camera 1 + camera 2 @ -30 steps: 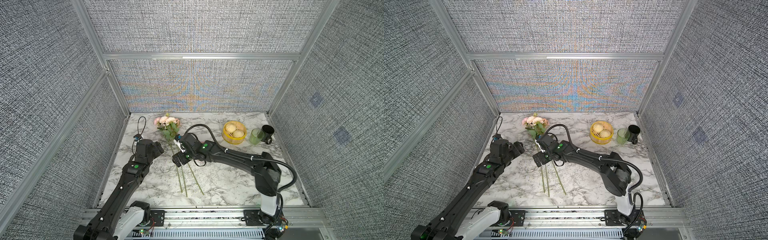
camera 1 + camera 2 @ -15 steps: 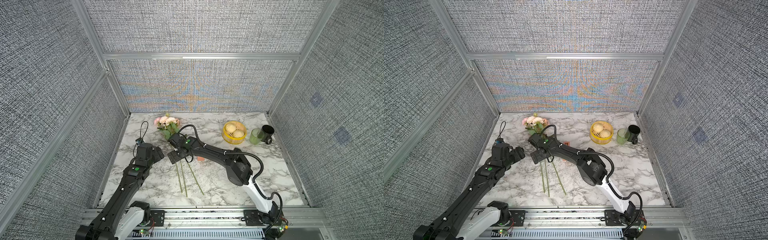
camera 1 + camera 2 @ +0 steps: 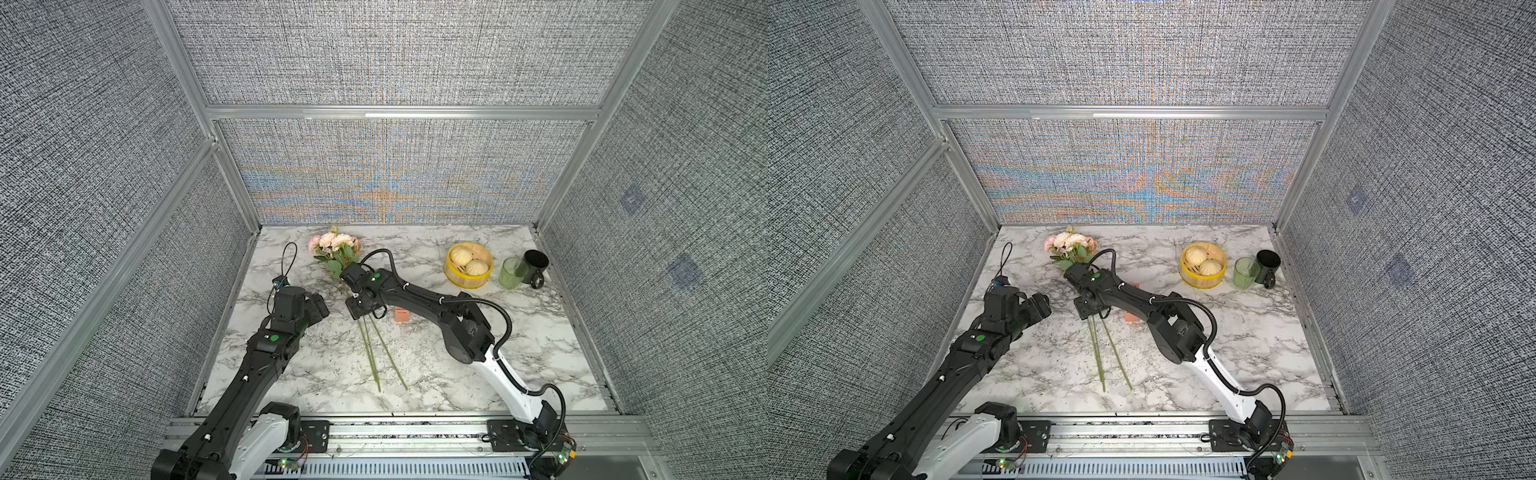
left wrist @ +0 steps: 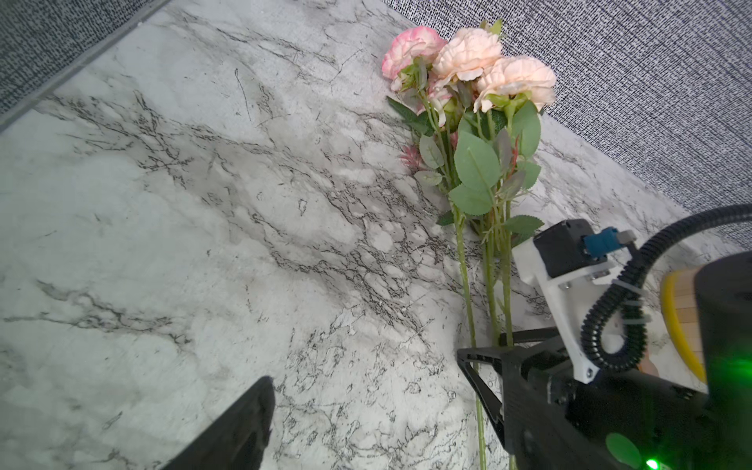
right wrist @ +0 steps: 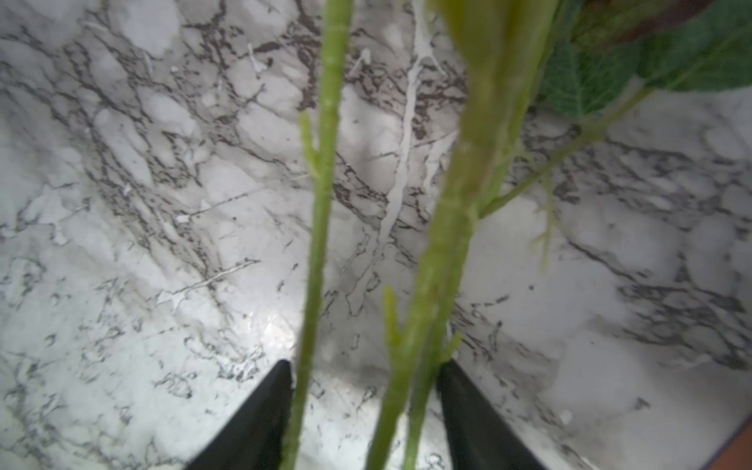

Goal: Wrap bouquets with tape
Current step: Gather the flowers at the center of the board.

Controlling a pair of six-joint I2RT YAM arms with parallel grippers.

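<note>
On the counter [image 3: 457, 374] nearest you, the stems [image 3: 369, 357] of the bouquets [image 3: 337, 266] are lying lengthwise, cut ends pointing at you. Farther in, your right gripper [image 5: 364, 368] is straddling those stems crosswise, a jaw sitting close on each side; it is not clamping them yet. Your left gripper [image 3: 316, 305] is hanging released and empty off to their left, well clear. The tape [image 3: 402, 314] is sitting just right of the stems, beside the right arm, so that arm is looking nearer. Beyond, the blooms [image 3: 332, 243] are reaching toward the back wall.
</note>
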